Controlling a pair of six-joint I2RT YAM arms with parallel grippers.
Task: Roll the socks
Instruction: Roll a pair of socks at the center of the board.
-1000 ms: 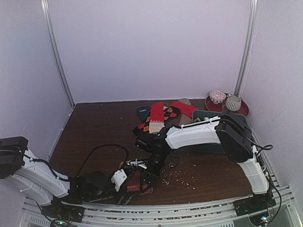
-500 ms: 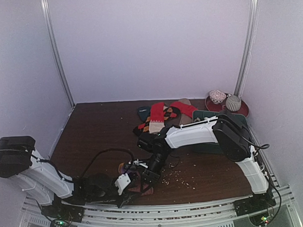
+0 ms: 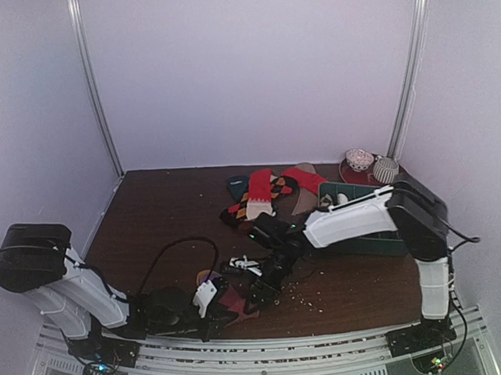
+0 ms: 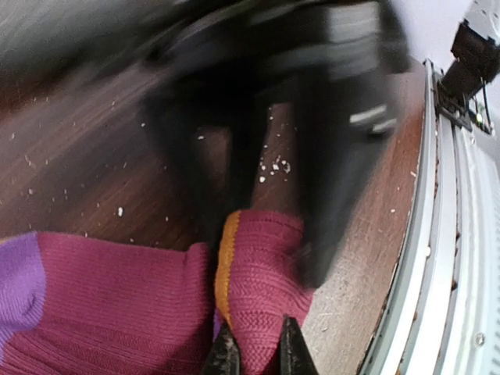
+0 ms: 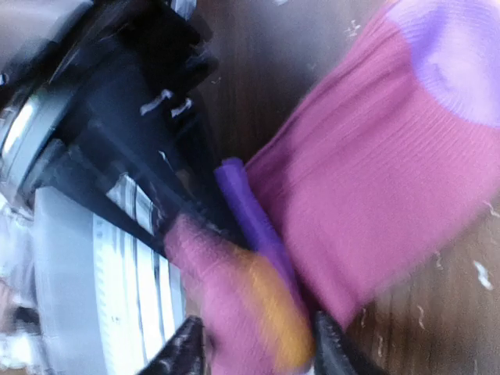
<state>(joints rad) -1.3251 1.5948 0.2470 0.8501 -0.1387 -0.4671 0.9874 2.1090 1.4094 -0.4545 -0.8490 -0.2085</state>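
Pinching a fold of the purple-magenta sock (image 4: 117, 305) between left gripper (image 4: 254, 355) tips set nearly together, bottom centre of the left wrist view; straddling its orange toe with right gripper (image 5: 258, 353) jaws apart, no telling whether gripping or just flanking. Lying bunched on the table (image 3: 153, 215), lower centre of the overhead view, well apart from the other socks (image 3: 263, 191) piled upper centre. Judging it light, limp, ribbed, apt to spring unrolled: favouring a hold across the folded toe edge.

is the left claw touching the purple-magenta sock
Touching. The left wrist view shows the left claw pinching a fold of the purple-magenta sock between its fingertips.
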